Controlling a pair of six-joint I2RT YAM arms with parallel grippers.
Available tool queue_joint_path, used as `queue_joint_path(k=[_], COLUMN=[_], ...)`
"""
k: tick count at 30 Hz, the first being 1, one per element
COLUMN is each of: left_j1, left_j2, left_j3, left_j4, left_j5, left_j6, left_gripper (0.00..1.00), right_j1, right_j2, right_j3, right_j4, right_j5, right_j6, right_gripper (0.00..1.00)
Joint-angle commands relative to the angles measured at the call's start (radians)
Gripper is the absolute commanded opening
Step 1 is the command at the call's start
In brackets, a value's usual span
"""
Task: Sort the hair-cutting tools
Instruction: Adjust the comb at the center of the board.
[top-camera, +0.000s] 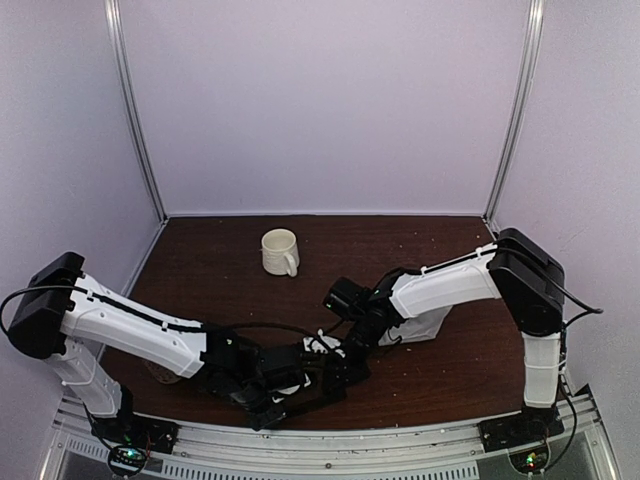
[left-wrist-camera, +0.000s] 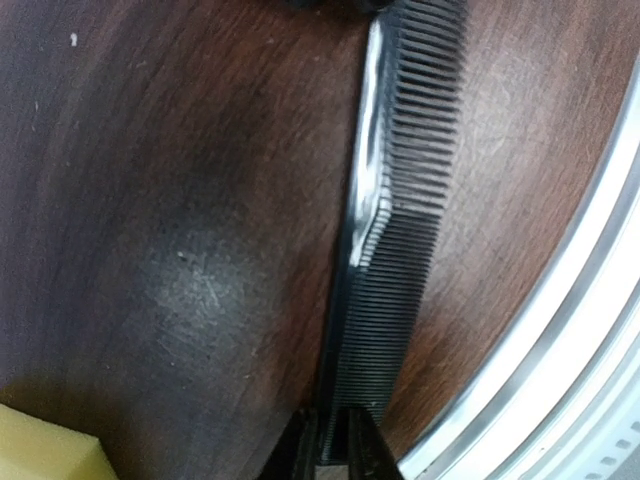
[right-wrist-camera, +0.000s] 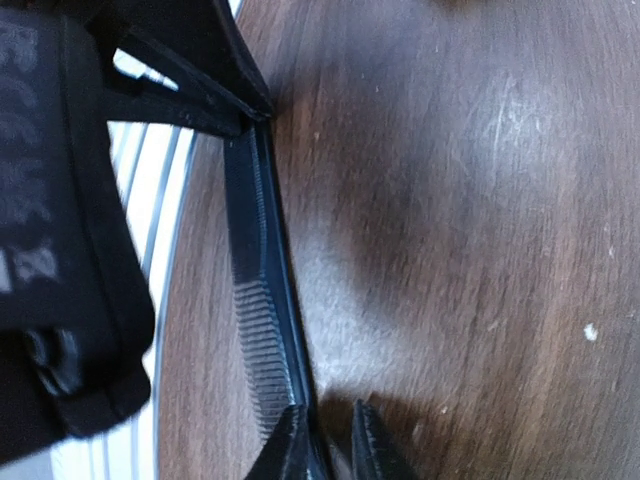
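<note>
Watching one slim black comb (left-wrist-camera: 385, 220) down at the near edge of the brown surface (left-wrist-camera: 150, 200), just beside the pale metal rail (left-wrist-camera: 570, 320); not managing to tell whether lying on the wood or hanging just above it; tracking the long axis now, running straight out from the left jaws, glossy spine on one side, teeth fanning toward the rail; seeing the left fingertips (left-wrist-camera: 298, 455) pressing in from both sides on the finer-toothed end, so calling that a pinch on the comb; spotting a corner of the yellow sponge (left-wrist-camera: 45, 445) off to the side, touching nothing; switching to the right wrist view and finding the same comb (right-wrist-camera: 262, 300) stretching away from the right jaws toward the left jaws at its far end; so having both arms on it, one at each tip, facing each other along the comb's length, neither one nearer than the other; noting the right fingertips (right-wrist-camera: 290, 445) standing slightly apart, with the comb's end against the inner face of one of them; not being able to say whether gripping or merely touching; judging this a handover or a shared carry, turning entirely on that common axis; advising any pull along the length, never across it, and no release on one end before confirming a firm pinch at the other.
</note>
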Motion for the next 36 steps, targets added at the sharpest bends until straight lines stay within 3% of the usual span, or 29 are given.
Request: queue_joint_path(k=[1, 5, 15, 29, 36], left_j1=[0.002, 0.011, 0.011, 0.011, 0.011], left_j2=[-0.007, -0.013, -0.005, 0.038, 0.058], left_j3=[-0.028, -0.027, -0.057, -0.040, -0.030], left_j4=[-0.050, -0.030, 0.023, 0.012, 0.008], left_j5=[-0.022, -0.020, -0.010, -0.005, -0.001], left_j6=[0.053, 0.076, 0.089, 0.092, 0.095], left_gripper=[0.12, 0.09, 0.02, 0.00, 0.00], right_j1=[-0.041, -0.096, -0.131, -0.136, -0.133], right_j2=[-0.006, -0.078, -0.091, 0.115, 0.173], right_j3=[-0.019, -0.012, -0.018, 0.074, 0.064], right_j4=[-0.232, -0.310, -0.280, -0.347, -0.349], right_j5=[0.093, -0.012, 0.007, -0.106, -0.074], right_j6=[-0.085, -0.120, -0.026, 0.189, 0.274], right_gripper=[0.21, 0.26, 0.28, 0.41, 0.46])
